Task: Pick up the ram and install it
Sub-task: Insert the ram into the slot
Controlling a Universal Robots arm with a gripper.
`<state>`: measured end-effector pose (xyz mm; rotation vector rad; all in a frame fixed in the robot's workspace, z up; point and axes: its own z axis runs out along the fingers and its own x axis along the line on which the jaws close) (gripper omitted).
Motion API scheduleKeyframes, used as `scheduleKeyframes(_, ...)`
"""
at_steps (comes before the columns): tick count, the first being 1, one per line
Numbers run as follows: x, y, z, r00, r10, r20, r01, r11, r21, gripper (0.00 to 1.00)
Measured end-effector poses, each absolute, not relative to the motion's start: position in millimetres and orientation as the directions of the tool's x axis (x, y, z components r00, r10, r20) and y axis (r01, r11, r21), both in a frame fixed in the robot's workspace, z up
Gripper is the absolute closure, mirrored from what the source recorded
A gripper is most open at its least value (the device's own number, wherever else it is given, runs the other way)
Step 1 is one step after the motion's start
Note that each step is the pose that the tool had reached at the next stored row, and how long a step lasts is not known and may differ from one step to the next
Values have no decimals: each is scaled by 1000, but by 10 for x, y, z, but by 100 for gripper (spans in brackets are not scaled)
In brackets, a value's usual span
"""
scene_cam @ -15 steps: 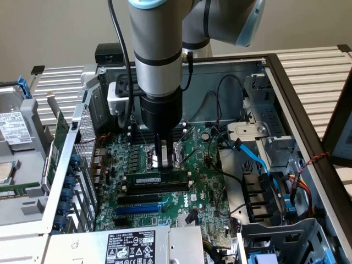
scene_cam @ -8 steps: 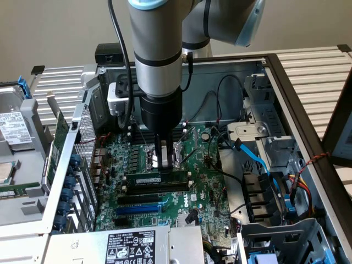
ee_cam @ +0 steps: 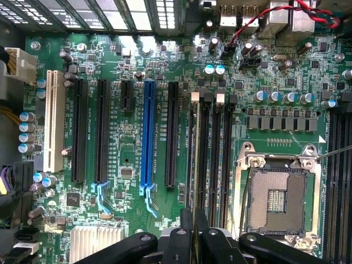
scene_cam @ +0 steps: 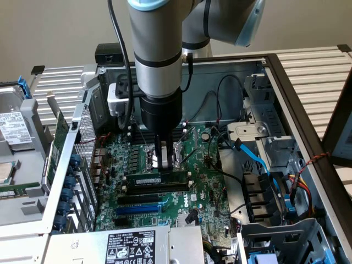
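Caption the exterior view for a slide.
Gripper holding the memory stick upright at the black slots of a motherboard inside a computer case.

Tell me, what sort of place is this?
Probably a workbench for computer-assembly trials: an opened desktop computer case lies on a slatted table, its green motherboard exposed, and a robot arm reaches in, its pincer holding the ram.

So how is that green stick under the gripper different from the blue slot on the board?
The ram is a green circuit board with a white label; the blue expansion slot is plain blue plastic. The ram stands on edge, pinched by the gripper over the black memory slots; the blue expansion slot lies fixed flat on the motherboard, empty. Both are long, narrow and run parallel.
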<state>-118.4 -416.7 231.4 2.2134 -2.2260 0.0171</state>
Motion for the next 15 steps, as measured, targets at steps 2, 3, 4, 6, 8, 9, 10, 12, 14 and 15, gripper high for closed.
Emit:
scheduleKeyframes(2, -1184, -4167, 2312, -6, -1000, 9, -1000, 6, -6, 86)
scheduleKeyframes(3, -1184, -4167, 2310, -6, -1000, 9, -1000, 6, -6, 86)
scheduleKeyframes(4, -1184, -4167, 2306, -6, -1000, 9, -1000, 6, -6, 86)
scheduleKeyframes(6, -1184, -4167, 2301, -6, -1000, 9, -1000, 6, -6, 86)
scheduleKeyframes(8, -1184, -4167, 2297, -7, -1000, 9, -1000, 6, -6, 86)
scheduleKeyframes(9, -1184, -4167, 2295, -7, -1000, 9, -1000, 6, -6, 86)
scheduleKeyframes(10, -1184, -4167, 2294, -7, -1000, 9, -1000, 6, -6, 86)
scheduleKeyframes(12, -1186, -4167, 2290, -7, -1000, 9, -1000, 7, -6, 86)
scheduleKeyframes(14, -1187, -4167, 2288, -7, -1000, 9, -1000, 7, -6, 86)
scheduleKeyframes(15, -1187, -4167, 2286, -7, -1000, 9, -1000, 7, -6, 86)
